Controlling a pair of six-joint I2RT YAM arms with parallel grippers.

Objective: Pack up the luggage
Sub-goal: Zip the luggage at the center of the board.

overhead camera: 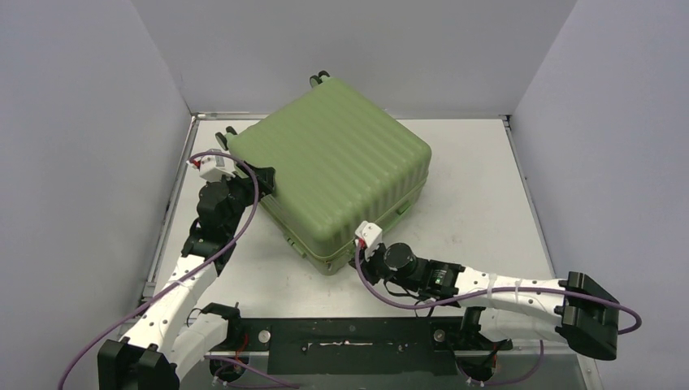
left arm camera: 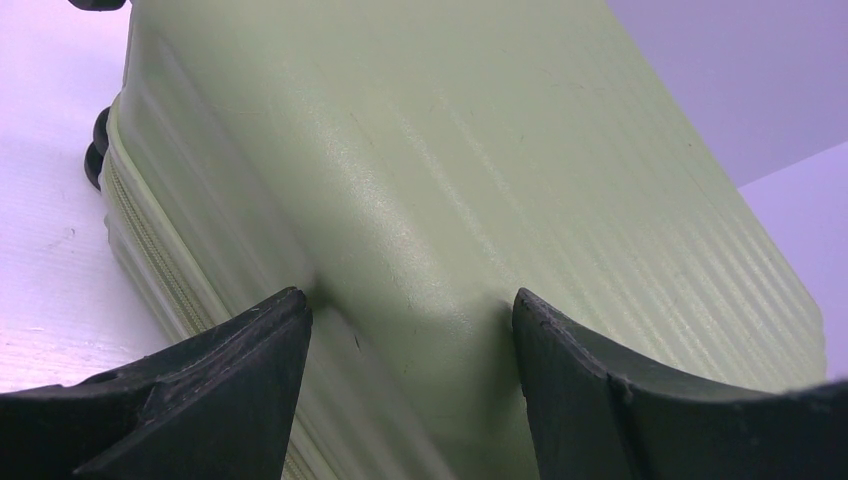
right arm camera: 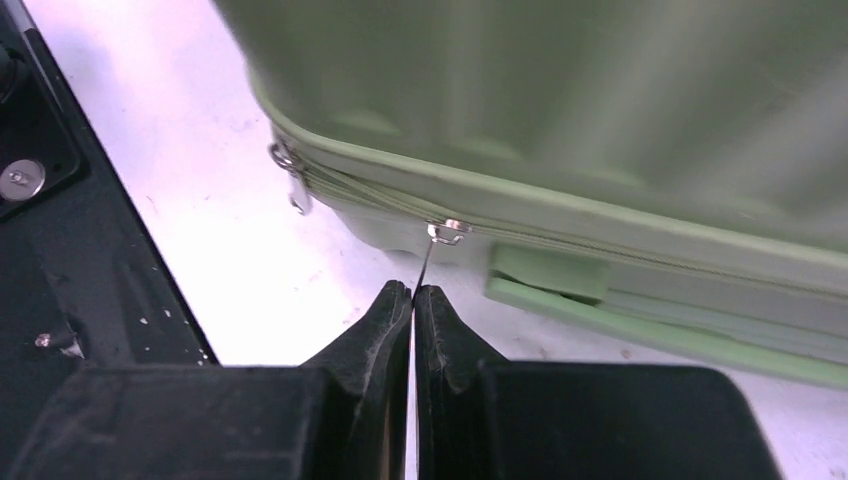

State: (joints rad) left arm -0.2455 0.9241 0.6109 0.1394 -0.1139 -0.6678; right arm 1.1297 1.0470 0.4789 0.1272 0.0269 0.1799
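A white table [overhead camera: 487, 187] between grey walls carries the luggage [overhead camera: 337, 175], closed, at centre frame. My left gripper [left arm camera: 410, 320] spreads wide across its upper-left corner, fingers against the shell. My right gripper [right arm camera: 412, 295], pinched fully together, holds a thin metal zipper pull [right arm camera: 428, 262] at the lower edge.

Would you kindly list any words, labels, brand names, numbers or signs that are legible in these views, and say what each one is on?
None: no legible text appears in any view.
The large light-green ribbed hard-shell suitcase shows no logo or lettering on its shell.
The small white tags with red marks on the left arm and right arm are too small to read.
The black base plate between the arms bears only a whitish smear, not readable text.
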